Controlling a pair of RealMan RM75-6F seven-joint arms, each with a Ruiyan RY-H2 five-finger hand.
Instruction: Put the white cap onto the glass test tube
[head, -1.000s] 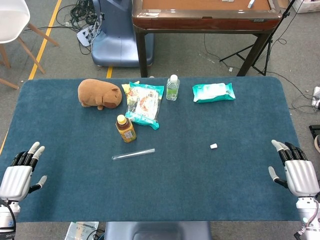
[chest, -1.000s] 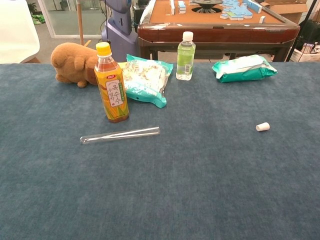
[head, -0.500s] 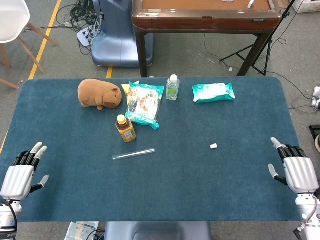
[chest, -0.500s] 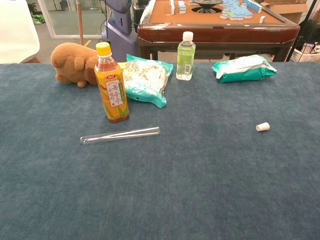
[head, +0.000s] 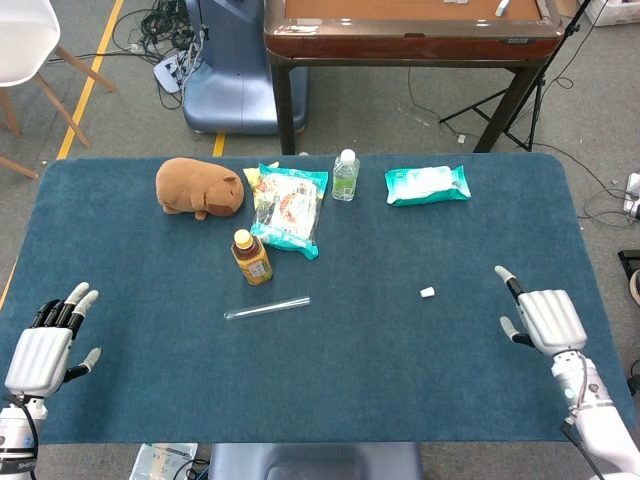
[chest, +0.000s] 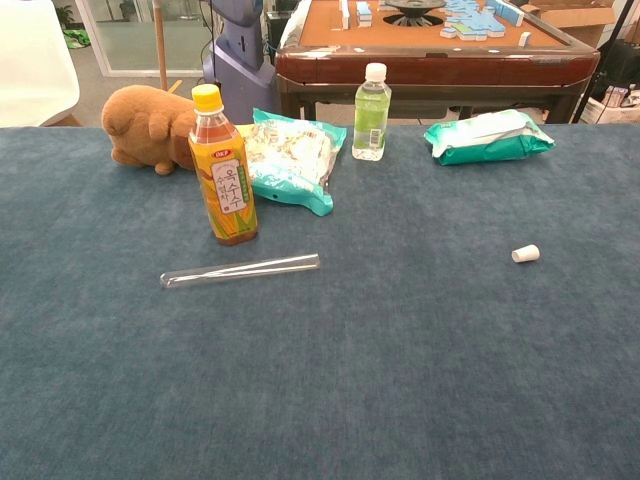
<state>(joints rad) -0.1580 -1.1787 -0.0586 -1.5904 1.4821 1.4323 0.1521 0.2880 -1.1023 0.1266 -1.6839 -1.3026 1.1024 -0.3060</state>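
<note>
Head view first: the glass test tube (head: 267, 308) lies flat on the blue bench (head: 400, 380), just in front of the orange tea bottle (head: 251, 257), angled slightly with its right end further back. Over to the right, well apart from the tube, the white cap (head: 427, 292) sits alone on the cloth, lying on its side as the chest view shows it (chest: 525, 254).

And the right robot hand (head: 540, 318) is out over the bench, near the cap on its right, back of the hand up, only the index finger and thumb extended, the other fingers folded under, holding nothing. Not touching the cap; there's clear cloth between them. On the far side, the left robot hand (head: 45, 350) hangs at the near left corner of the bench, fingers straight and spread, empty too, well away from the tube.

Neither hand appears in the chest view, where the tube (chest: 240, 270) lies with its rounded end to the left.

Along the back: a brown plush toy (head: 199, 187), a snack bag (head: 286, 209) beside the tea bottle, a small green-labelled water bottle (head: 345, 175), and a pack of wet wipes (head: 427, 184).
</note>
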